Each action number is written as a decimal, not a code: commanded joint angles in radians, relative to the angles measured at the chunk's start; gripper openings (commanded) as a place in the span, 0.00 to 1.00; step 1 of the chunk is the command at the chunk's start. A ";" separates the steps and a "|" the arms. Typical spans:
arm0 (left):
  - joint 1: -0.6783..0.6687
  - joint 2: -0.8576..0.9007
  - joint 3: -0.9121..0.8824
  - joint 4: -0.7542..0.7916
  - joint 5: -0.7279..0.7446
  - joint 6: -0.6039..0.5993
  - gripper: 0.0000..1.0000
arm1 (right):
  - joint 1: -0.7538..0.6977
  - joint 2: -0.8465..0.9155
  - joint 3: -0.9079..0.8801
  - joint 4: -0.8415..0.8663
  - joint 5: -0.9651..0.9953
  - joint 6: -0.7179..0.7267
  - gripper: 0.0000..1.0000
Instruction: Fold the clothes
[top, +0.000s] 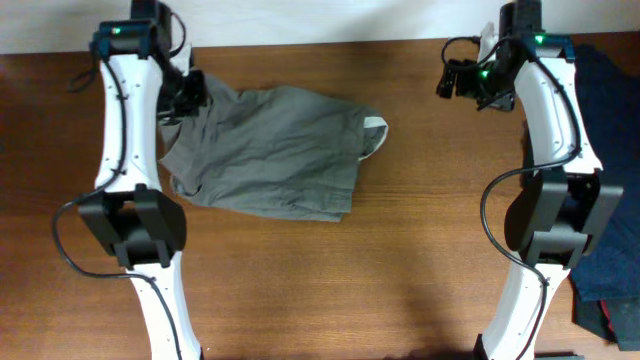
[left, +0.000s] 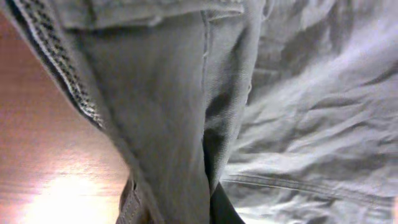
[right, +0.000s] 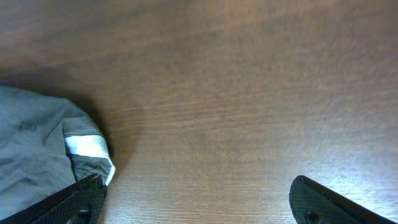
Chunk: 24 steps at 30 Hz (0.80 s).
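Roughly, the job looks only begun. The olive-grey shorts (top: 270, 150) lie left of centre on the table (top: 420, 230), rumpled and uneven, with a pale waistband (right: 87, 148) poking out at their right end; no tidy fold shows yet. The left gripper (top: 186, 95) is pinched narrow on the far left corner of the shorts, where the cloth bunches up around it. The right gripper (top: 458, 80) stands wide and holds nothing, hanging over bare wood on the far right, well apart from the shorts. A heap of navy garments (top: 612, 150) sits at the right edge, partly cut off by the frame and covered by the right arm; whether they are folded cannot be told. In the left wrist view cloth fills almost everything, so the fingers and the exact grip are hidden.
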 joint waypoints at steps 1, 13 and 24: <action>-0.049 0.001 0.053 0.006 0.003 -0.074 0.01 | 0.003 0.017 -0.026 0.006 0.019 0.021 0.99; -0.193 0.002 0.052 0.097 0.004 -0.218 0.01 | 0.005 0.017 -0.106 0.033 0.003 0.074 0.99; -0.262 0.002 0.052 0.135 -0.085 -0.267 0.01 | 0.034 0.017 -0.252 0.120 -0.019 0.104 0.99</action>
